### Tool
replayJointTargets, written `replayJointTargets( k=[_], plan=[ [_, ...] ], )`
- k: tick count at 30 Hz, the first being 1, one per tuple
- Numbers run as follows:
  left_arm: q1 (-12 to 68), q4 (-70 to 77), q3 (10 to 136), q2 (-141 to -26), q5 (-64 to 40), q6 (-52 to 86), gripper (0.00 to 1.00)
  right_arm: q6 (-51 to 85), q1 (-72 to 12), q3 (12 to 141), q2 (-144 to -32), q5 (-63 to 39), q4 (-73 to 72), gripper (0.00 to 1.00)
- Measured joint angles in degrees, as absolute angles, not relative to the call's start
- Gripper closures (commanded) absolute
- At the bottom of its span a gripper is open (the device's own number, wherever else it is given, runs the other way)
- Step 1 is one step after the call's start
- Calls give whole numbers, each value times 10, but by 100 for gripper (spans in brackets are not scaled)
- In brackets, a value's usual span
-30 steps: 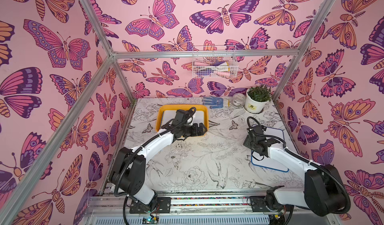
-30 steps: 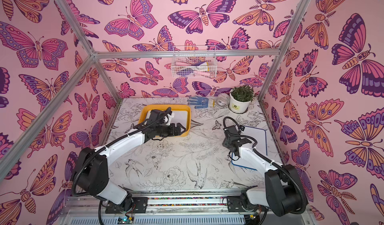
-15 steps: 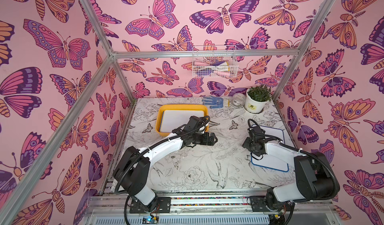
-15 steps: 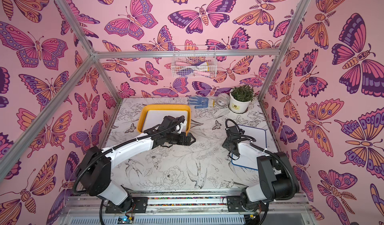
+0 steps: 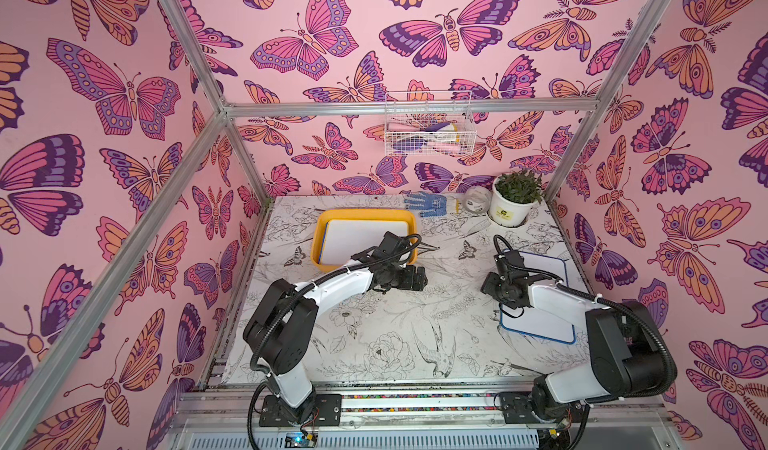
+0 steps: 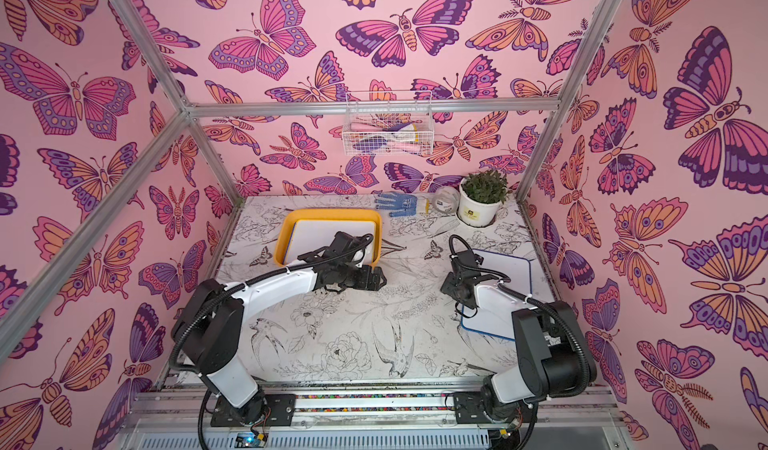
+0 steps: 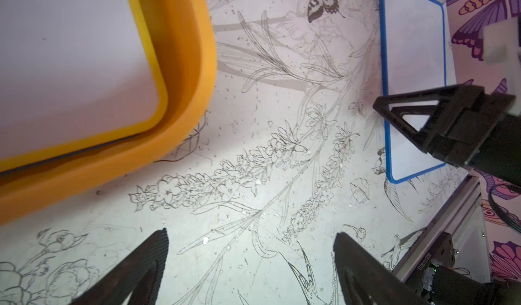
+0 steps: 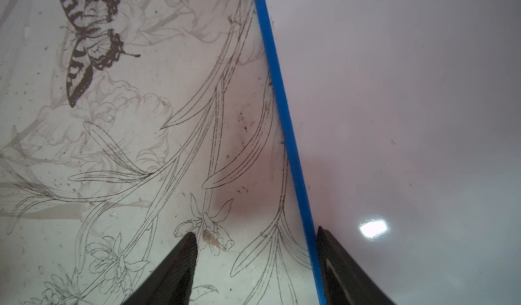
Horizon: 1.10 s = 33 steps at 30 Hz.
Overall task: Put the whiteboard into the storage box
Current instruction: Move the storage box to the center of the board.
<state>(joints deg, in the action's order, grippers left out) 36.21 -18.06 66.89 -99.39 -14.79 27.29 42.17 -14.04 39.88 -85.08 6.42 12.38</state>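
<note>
Whiteboards lie at both ends of the desk [image 5: 374, 335]. At the left, toward the back, the storage box [image 5: 361, 214] sits flat with the boxed whiteboard [image 5: 357, 240] lying inside it, filling most of the floor within the raised rim. The left arm [image 5: 332, 290] rises from the front left corner, folds at the elbow and reaches back and rightward, its wrist covering the box's front right corner in both top views. The left claw [image 5: 419, 279] points right, low over bare desk just past that corner. Its fingers [image 7: 141, 267] are spread wide with nothing between them.

From there the middle of the desk is open printed surface across to the right claw [image 5: 494, 287]. It points down at the left long edge of the blue-framed whiteboard [image 5: 538, 323], which lies flat on the desk, outside the box and well apart from it. In the right wrist view this claw is released. One finger hangs over the desk and its partner over the white face, with the blue frame running between them. Whether either tip touches I cannot tell.

The right arm [image 5: 561, 302] comes from the front right corner and crosses over the board's middle. The board's far long edge runs near the right wall [image 5: 623, 260]. A glove [image 5: 426, 203], a tape roll [image 5: 477, 198] and a potted plant [image 5: 513, 202] stand along the back, well apart from both claws.
</note>
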Motion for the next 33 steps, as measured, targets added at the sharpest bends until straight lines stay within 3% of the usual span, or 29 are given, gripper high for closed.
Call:
replayJointTargets(
  k=[6, 14, 26, 33],
  plan=[
    [324, -181, 677, -1023, -146, 273, 6, 416, -184, 412, -860, 47, 126, 32],
    [271, -198, 680, -1034, -172, 284, 6, 420, -305, 447, -896, 46, 130, 33],
    [121, -130, 674, -1034, -242, 338, 6, 431, -512, 533, -981, 61, 114, 34],
    [83, -102, 654, -1009, -244, 353, 6, 415, -573, 577, -1020, 35, 101, 34]
  ],
)
